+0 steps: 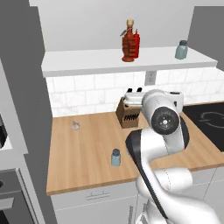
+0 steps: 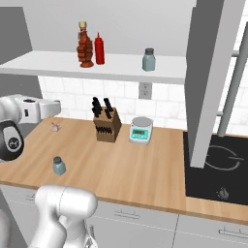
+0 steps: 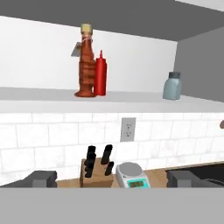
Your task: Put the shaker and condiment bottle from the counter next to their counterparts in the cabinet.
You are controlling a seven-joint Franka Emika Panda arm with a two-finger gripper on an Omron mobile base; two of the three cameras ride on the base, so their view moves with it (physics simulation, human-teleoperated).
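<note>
Ribbed condiment bottle (image 3: 86, 65), cork-topped

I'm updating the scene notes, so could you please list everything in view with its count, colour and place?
condiment bottle: 1, red-brown, cabinet, beside squeeze bottle
squeeze bottle: 1, red, cabinet
greenish shaker: 1, grey cap, cabinet, right
shaker: 1, blue-grey, counter front
knife block: 1, brown, counter back
scale: 1, teal-white, beside block
garlic: 1, pale, counter left
outlet: 1, backsplash
cooktop: 1, black, right
gripper: 1, open, empty

condiment bottle (image 1: 128, 43) on cabinet (image 1: 87, 61), shaker (image 1: 115, 157) on counter (image 1: 83, 148)
</note>
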